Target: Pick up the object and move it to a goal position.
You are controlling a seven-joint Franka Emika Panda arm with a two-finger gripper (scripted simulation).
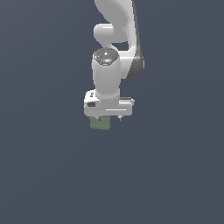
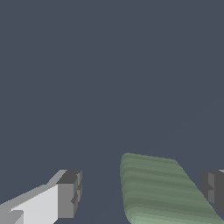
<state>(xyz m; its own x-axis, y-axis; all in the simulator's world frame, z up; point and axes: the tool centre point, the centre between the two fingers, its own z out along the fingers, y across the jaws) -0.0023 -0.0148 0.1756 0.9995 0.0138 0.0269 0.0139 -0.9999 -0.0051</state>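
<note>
A: Which step is it now?
B: The approach, I think. The gripper (image 2: 140,192) has its fingers (image 2: 69,194) apart, and the object (image 2: 162,188) lies on the surface between them, nearer to one finger.
A: And next?
B: Probably center it, then close.

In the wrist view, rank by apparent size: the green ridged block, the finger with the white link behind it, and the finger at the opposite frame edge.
1. Green ridged block, largest.
2. Finger with the white link.
3. Edge finger, smallest, but cropped by the frame, so its true size is unsure.

All sit close to the camera.
</note>
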